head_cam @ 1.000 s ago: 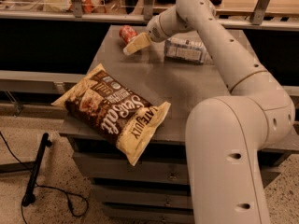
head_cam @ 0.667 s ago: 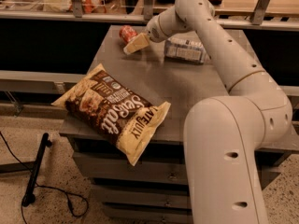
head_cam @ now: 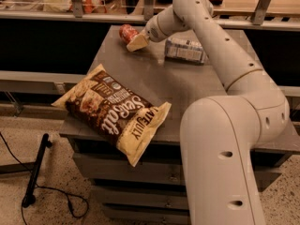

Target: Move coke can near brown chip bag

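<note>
On the floor to the left of and below the brown chip bag, a thin black stand leans, with a dark cable trailing from its foot. The brown chip bag lies flat on the near left part of the grey table. One cream end points left and the other hangs just over the near edge. Its white lettering runs diagonally.

Beyond the bag, well apart from it at the far edge of the table, the coke can lies tilted on its side, with its red body towards the back.

The gripper is just right of the can and a little nearer the bag. Its cream tip is low over the tabletop and touches, or all but touches, the can's near right side. The can sits at the gripper's far left, partly hidden behind that tip. I cannot tell whether the gripper is spread, pressed together, or pinching the can.

Further right, also far beyond the bag, a clear plastic bottle with a pale label lies on its side, near the gripper but apart from it.

The white robot arm reaches over the bottle from the right. Its thick lower segment stands in front of the table, right of the bag.
</note>
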{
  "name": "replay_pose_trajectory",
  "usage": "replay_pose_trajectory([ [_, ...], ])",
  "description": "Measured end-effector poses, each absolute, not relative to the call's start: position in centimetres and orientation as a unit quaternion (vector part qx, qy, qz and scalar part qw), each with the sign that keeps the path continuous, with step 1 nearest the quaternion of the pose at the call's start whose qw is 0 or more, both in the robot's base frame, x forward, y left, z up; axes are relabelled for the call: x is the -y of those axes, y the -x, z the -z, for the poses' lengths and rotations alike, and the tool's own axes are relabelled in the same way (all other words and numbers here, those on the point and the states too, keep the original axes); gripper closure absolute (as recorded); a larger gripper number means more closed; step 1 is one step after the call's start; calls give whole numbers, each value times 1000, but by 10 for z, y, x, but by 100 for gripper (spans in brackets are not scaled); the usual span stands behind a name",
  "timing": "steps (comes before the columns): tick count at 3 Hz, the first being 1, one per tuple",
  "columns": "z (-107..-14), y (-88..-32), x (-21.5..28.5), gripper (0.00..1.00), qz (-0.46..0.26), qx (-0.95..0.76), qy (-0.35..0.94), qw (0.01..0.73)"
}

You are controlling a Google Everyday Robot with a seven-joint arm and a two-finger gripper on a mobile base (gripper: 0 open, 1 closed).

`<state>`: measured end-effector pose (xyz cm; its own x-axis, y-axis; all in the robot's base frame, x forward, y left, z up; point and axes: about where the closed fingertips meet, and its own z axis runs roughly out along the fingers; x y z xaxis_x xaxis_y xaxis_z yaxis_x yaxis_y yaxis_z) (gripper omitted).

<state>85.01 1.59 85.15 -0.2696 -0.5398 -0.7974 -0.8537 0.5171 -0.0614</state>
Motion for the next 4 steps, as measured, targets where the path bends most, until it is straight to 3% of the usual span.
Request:
replay_pose_trajectory([
  [1,-866,-840,-15,87,-181,-778,459,389],
  [2,-886,-821,-9,100,-154,-801,452,361],
  [4,-931,-763,0,100,-121,-840,401,345],
])
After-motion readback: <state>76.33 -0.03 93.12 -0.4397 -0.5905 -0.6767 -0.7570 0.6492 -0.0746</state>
